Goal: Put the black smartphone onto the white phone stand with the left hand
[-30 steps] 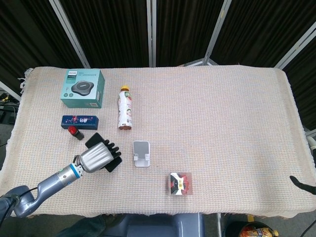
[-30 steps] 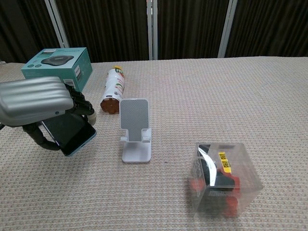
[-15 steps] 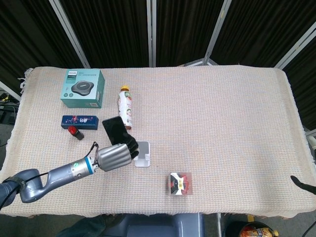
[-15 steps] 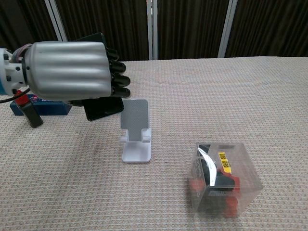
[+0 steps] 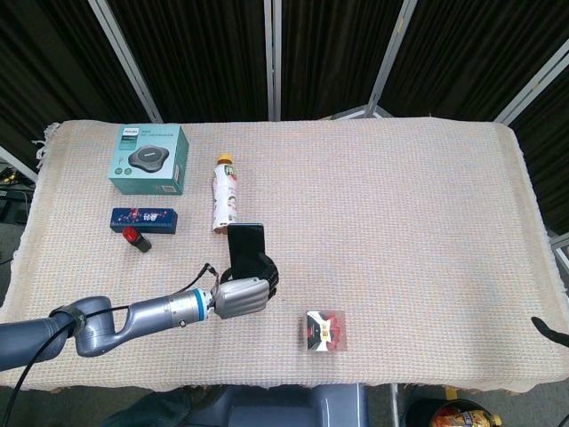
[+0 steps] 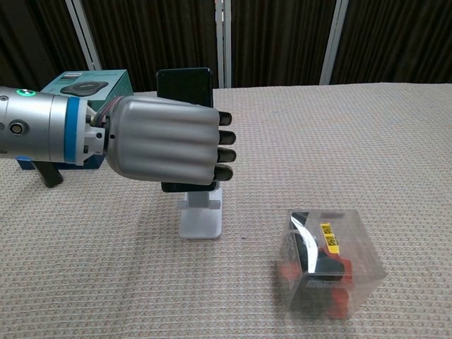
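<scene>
My left hand (image 5: 238, 297) (image 6: 166, 147) grips the black smartphone (image 5: 246, 246) (image 6: 184, 87), holding it upright right over the white phone stand (image 6: 200, 219). In the chest view only the stand's base and lip show below the hand. The head view hides the stand behind the hand and phone. Whether the phone touches the stand I cannot tell. Only a dark tip of my right hand (image 5: 550, 328) shows at the right edge of the head view; its state is unclear.
A clear box with red contents (image 5: 325, 331) (image 6: 323, 263) lies right of the stand. A drink bottle (image 5: 225, 194) lies behind it. A teal box (image 5: 149, 159), a dark blue box (image 5: 144, 219) and a small red-and-black item (image 5: 136, 238) sit at the left.
My left hand has carried the phone rightward from left of the stand to directly over it, turning the phone upright.
</scene>
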Available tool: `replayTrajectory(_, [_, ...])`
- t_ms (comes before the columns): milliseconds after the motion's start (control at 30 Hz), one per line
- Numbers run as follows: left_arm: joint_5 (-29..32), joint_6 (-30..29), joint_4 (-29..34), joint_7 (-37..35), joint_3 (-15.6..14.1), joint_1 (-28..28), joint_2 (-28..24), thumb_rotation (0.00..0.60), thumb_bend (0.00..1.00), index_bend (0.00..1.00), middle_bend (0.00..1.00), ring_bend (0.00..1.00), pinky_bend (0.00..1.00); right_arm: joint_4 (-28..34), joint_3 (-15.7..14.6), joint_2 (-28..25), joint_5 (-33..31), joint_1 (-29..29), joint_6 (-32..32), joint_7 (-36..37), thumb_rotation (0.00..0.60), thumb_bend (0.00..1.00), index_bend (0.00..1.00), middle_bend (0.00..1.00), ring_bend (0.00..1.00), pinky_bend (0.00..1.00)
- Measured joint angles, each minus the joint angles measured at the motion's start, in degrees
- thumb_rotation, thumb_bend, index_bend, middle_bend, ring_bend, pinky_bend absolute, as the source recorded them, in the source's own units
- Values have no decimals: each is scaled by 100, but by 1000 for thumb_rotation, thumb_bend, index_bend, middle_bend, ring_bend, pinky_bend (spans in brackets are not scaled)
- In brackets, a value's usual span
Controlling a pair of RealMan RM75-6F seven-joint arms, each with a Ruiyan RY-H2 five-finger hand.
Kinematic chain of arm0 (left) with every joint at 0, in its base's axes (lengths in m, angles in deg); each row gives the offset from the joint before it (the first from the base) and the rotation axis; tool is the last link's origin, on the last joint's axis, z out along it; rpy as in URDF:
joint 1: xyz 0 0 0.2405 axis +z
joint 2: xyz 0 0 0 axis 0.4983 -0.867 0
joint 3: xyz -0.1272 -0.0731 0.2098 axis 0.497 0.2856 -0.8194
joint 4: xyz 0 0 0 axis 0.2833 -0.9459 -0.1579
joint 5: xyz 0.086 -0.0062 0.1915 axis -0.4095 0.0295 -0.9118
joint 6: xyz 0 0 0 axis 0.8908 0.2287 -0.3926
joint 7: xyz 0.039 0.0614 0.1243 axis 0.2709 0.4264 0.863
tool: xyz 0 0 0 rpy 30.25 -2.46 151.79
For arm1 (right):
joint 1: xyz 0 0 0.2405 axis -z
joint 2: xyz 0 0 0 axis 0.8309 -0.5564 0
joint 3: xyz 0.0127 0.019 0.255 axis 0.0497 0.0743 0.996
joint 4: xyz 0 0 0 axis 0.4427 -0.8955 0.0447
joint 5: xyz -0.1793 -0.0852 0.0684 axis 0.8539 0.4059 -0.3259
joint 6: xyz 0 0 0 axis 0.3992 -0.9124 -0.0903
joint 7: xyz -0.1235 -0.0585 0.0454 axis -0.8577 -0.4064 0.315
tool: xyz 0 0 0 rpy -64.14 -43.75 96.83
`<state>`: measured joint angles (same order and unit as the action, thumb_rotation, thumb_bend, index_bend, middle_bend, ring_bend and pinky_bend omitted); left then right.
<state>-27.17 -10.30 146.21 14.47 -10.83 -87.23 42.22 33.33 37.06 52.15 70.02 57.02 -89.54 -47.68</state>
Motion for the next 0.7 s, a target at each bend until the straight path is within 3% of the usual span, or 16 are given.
replayTrajectory(333, [119,288,-229,270,4,-124,148,600,0,526,335,440,393,-20,10,-25,-7,-2,20,84,600,0,0,0,0,0])
replayTrajectory(700, [139,163,-634,290,-52,-185,491,600,0,511,326,426,387,-21,11,-34,-12,-2,25,100,600,0,0,0,0,0])
